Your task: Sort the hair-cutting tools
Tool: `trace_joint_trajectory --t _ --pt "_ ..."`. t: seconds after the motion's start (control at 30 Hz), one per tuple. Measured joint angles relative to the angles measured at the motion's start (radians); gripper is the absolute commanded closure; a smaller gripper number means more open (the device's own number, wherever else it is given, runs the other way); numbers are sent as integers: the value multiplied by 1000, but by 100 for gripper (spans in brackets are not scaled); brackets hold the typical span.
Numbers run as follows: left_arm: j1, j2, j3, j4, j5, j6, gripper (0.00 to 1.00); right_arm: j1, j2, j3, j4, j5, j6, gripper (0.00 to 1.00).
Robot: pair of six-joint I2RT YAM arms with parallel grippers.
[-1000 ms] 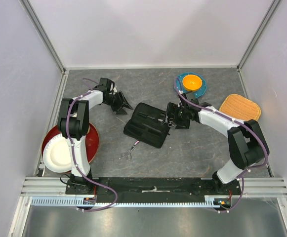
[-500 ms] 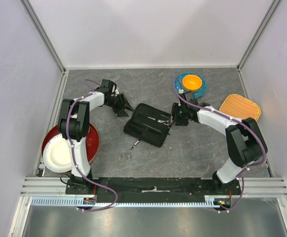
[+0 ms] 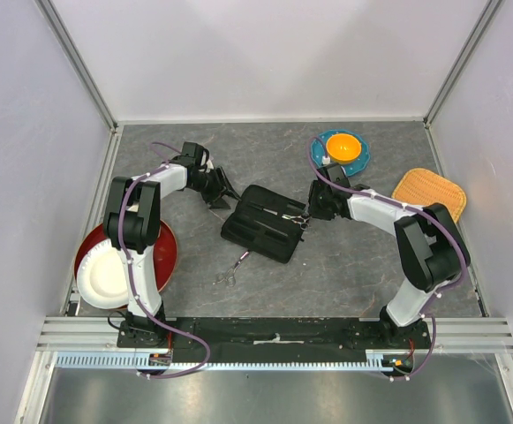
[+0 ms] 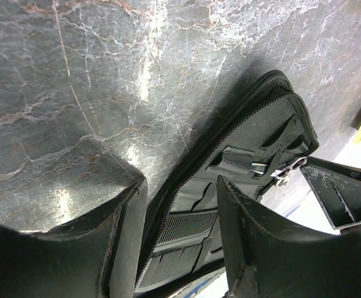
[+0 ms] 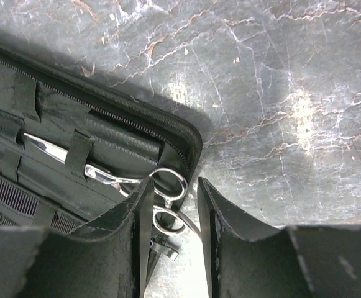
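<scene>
While one pair of scissors (image 5: 102, 176) sits strapped in the open black case (image 3: 260, 231), loops at its right edge between the parted, unclenched fingers of our right gripper (image 5: 174, 186), our left gripper (image 4: 180, 186) hangs released by the case's left edge, and the other scissors (image 3: 230, 271) lie on the table (image 3: 371, 265) just beside the case.

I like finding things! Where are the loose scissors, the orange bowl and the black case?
loose scissors (image 3: 232, 268): top view, at the pivot.
orange bowl (image 3: 341, 145): top view, its inside.
black case (image 3: 252, 235): top view, its near flap.
</scene>
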Motion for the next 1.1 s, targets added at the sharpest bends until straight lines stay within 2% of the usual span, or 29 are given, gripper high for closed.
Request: trace_joint_trajectory --t 0.3,0.43,0.63,0.8,1.1 --pt "0 0 0 -1 1 0 44 0 54 30 -1 28 20 73" --pt "-2 0 0 -12 7 -3 43 2 57 42 -17 29 20 84" --pt "-15 0 0 -21 19 -7 42 5 59 63 -48 27 16 94" --pt "-21 0 0 -30 24 -7 41 14 69 82 -57 24 0 97" --pt "-22 0 1 -32 24 -7 41 22 79 86 -55 19 -29 94"
